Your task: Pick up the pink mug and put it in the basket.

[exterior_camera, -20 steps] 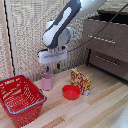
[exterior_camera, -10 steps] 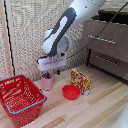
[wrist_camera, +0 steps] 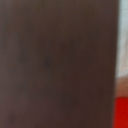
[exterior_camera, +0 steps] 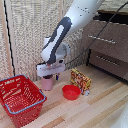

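The pink mug (exterior_camera: pixel 47 83) stands on the wooden table, between the basket and a red bowl. My gripper (exterior_camera: pixel 48 75) is straight above it, low over its rim, and the dark fingers (exterior_camera: pixel 56 76) reach down on either side of the mug's top. The fingers are open and do not press on the mug. The red mesh basket (exterior_camera: pixel 20 96) with its blue-grey rim sits at the exterior view's left, a short way from the mug. The wrist view is almost filled by a dark brown blur, with a patch of red in one corner.
A red bowl (exterior_camera: pixel 71 92) lies on the table at the exterior view's right of the mug. A yellow and red box (exterior_camera: pixel 80 81) stands behind the bowl. A dark wooden drawer unit (exterior_camera: pixel 107 47) rises at the back right, and a woven screen (exterior_camera: pixel 30 35) stands behind the arm.
My gripper has come down onto the top of the pink mug. The mug, the basket and the bowl stay where they were.
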You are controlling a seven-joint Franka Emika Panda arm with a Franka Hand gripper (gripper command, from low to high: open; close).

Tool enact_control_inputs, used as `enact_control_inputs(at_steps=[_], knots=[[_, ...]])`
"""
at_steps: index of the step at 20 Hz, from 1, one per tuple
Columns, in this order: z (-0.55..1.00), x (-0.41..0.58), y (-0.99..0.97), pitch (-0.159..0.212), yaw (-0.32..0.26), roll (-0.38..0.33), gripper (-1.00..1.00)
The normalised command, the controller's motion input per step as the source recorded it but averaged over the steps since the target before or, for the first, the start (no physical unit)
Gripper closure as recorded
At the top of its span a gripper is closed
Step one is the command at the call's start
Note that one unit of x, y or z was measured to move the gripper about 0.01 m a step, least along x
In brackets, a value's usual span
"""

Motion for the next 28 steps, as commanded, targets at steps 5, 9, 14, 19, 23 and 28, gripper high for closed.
enact_control_inputs(at_steps=[5,9,14,19,23,28], knots=[[-0.01,0.096,0.0,0.003,0.0,0.0,1.0],[0.16,0.134,0.0,-0.031,-0.028,0.005,1.0],[0.34,0.096,0.02,-0.001,-0.015,0.071,1.0],[0.5,0.154,0.01,0.033,-0.018,0.127,1.0],[0.67,0.223,0.0,0.076,-0.024,0.132,1.0],[0.82,0.199,0.03,0.068,-0.006,0.099,1.0]])
